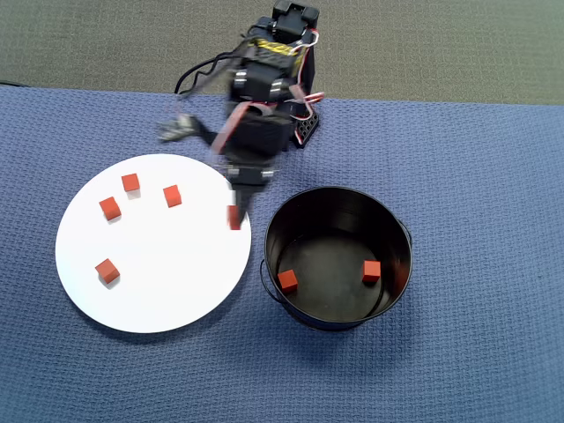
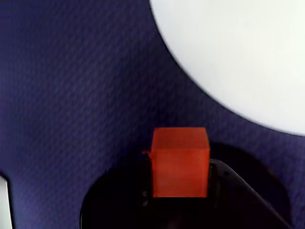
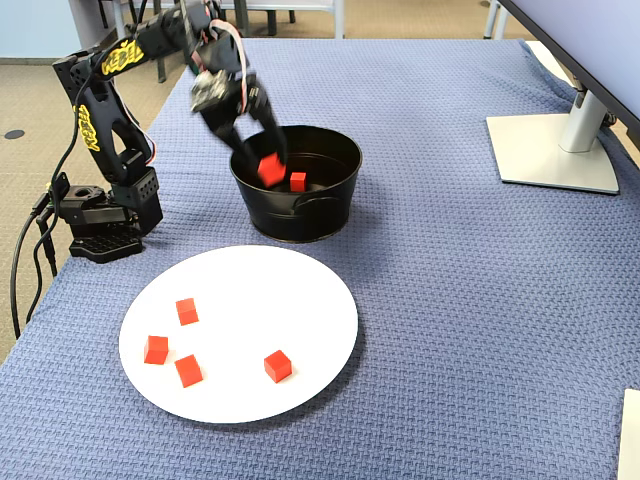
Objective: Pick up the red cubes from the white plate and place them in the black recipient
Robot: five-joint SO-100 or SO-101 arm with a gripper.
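While the gripper (image 1: 234, 217) pinches one cube (image 1: 233, 216) between closed fingers above the plate's (image 1: 88, 300) rim, the pot (image 1: 401, 238) lies just beside, rightward in the overhead view.

We see a surface (image 3: 450, 300) covered with a blue woven cloth of fine, regular texture. In the overhead view, the white plate (image 1: 167, 282) lies flat on it at about nine o'clock from the middle, and the black recipient (image 1: 398, 231) stands just beside the plate at about three o'clock, the two rims close but apart. The arm's black base (image 3: 100, 235) rests on the cloth at twelve o'clock in that view, near the far edge, beyond which a grey-green carpeted floor (image 1: 441, 44) shows. In the fixed view, a flat grey monitor foot (image 3: 550, 150) sits on the cloth at about two o'clock, well apart from the recipient.
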